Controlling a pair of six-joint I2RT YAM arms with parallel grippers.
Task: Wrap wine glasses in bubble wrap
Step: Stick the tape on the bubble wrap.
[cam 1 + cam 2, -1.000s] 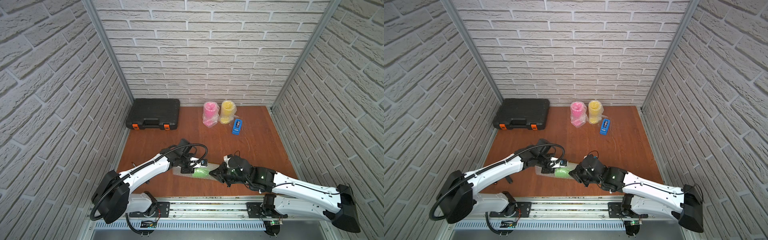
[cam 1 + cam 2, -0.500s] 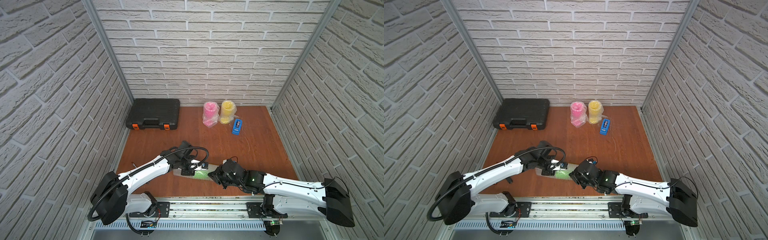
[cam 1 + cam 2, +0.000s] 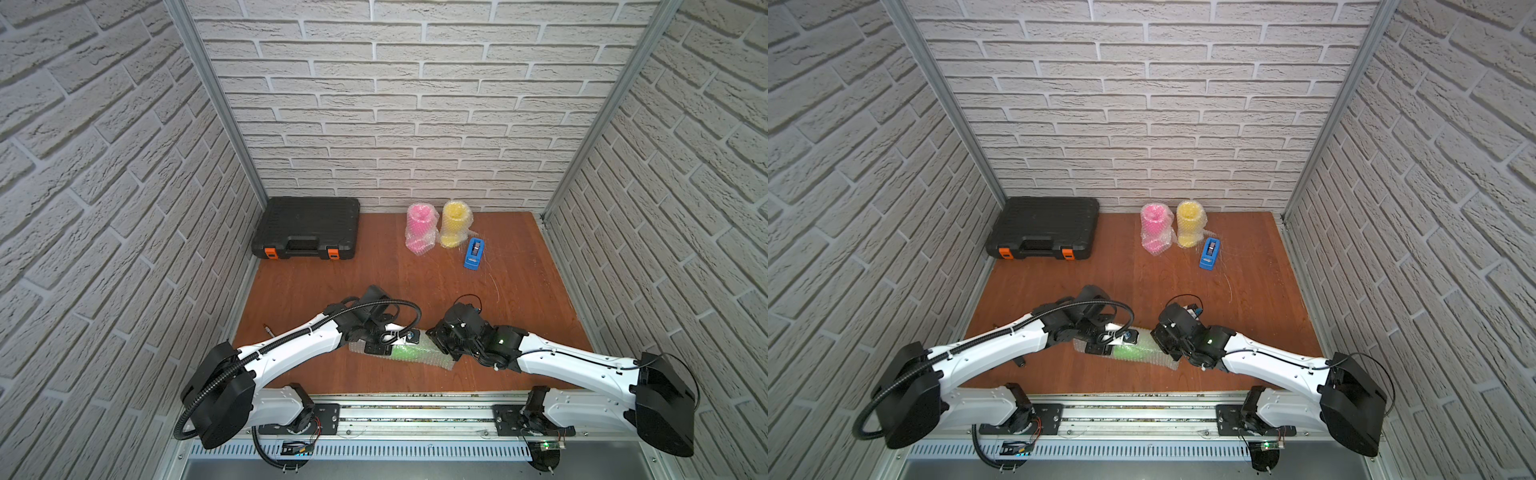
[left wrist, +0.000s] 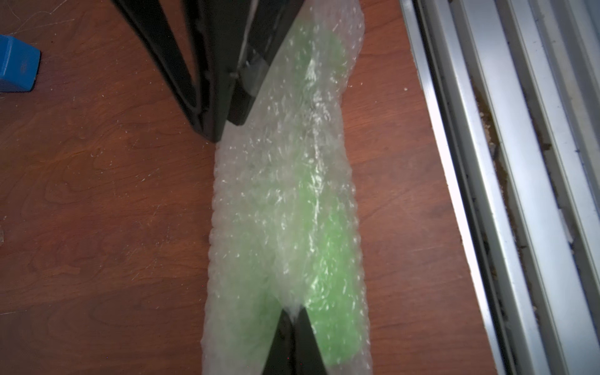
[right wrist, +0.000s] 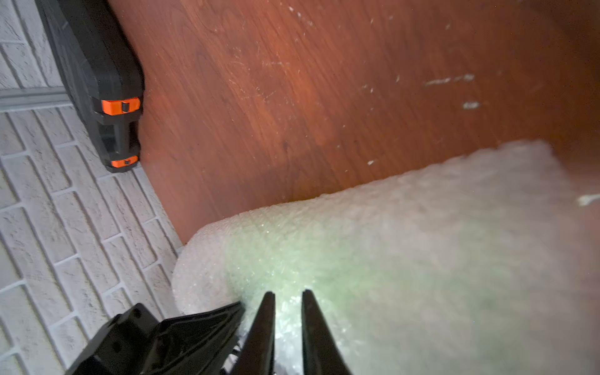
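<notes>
A lime green wine glass (image 3: 407, 352) (image 4: 324, 259) lies on its side near the table's front edge, rolled in bubble wrap (image 3: 441, 362) (image 4: 246, 227). My left gripper (image 3: 384, 348) (image 4: 292, 313) is shut, pinching a fold of the wrap near the middle of the roll. My right gripper (image 3: 436, 341) (image 5: 288, 293) hovers over one end, its jaws a narrow gap apart with wrap (image 5: 422, 211) showing between them. At the back stand a pink wine glass (image 3: 420, 226) and a yellow wine glass (image 3: 455, 224), each wrapped.
A blue tape dispenser (image 3: 474, 251) sits beside the yellow glass. A black tool case (image 3: 307, 228) with orange latches lies at the back left. The metal rail (image 4: 487, 194) runs close along the front of the roll. Brick walls enclose three sides.
My right gripper's jaws, shut before, now stand slightly apart, and the right arm has shifted and stretched out. The left gripper keeps its pinch in the same place.
</notes>
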